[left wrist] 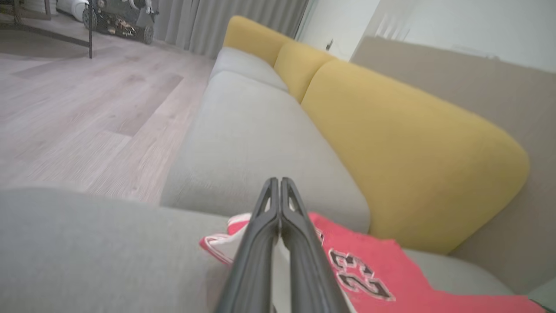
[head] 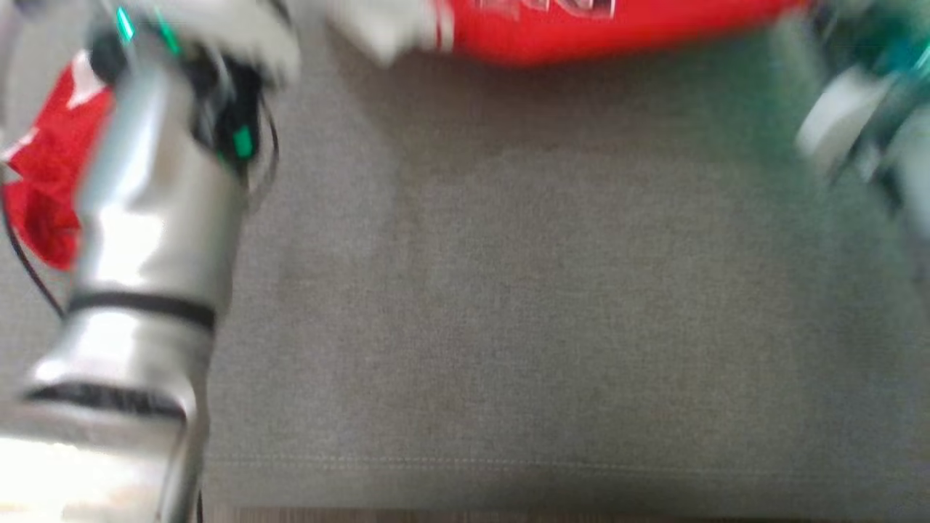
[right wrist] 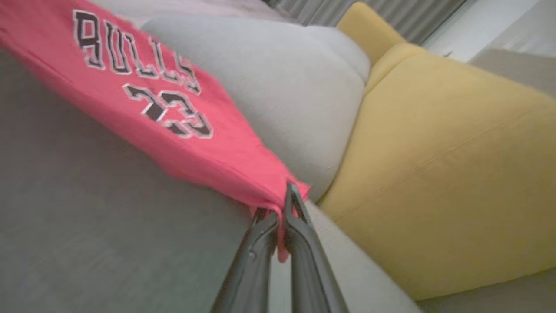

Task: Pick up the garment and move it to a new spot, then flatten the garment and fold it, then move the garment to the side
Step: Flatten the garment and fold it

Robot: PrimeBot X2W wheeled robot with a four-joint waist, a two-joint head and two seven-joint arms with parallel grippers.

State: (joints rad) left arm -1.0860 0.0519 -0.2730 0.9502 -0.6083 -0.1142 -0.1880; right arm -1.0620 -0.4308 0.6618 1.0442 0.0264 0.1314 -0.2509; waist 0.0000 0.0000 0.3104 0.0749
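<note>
Shows red cloth jersey with black-and-white lettering slung above grey fabric sofa seat; right end effector clamped on one corner, left end effector pinched shut on white-trimmed edge. Likely light, limp, slippery: calls for hem or corner grips.

Likely "BULLS", plus "23", on red garment

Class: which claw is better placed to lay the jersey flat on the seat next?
Probably right: the right claw pinches the Bulls jersey by a corner, cloth taut over the grey seat; the left claw grips bunched trim.
</note>
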